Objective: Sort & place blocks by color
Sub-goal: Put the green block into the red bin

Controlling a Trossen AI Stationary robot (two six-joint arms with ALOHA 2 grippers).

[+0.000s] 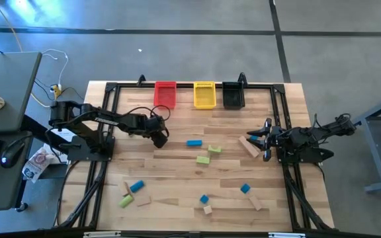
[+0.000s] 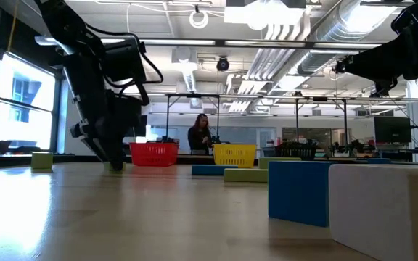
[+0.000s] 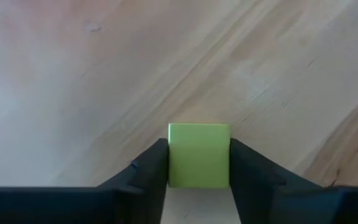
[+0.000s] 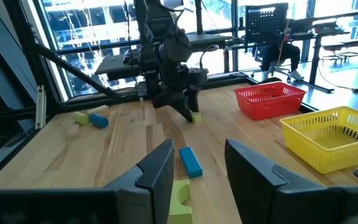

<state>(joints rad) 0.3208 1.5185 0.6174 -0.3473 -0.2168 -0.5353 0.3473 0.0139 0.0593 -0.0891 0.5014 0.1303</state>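
Clearly the left gripper (image 3: 199,171) had its jaws closed on a light green block (image 3: 198,154), low over the worktop (image 3: 104,74); the right gripper (image 4: 197,171) waited, jaws apart and empty.

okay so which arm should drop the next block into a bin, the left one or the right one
Left, probably. Its tool already grips a green block low over the table, just in front of the red bin. The right tool is open and holds nothing, out by the table's right edge.
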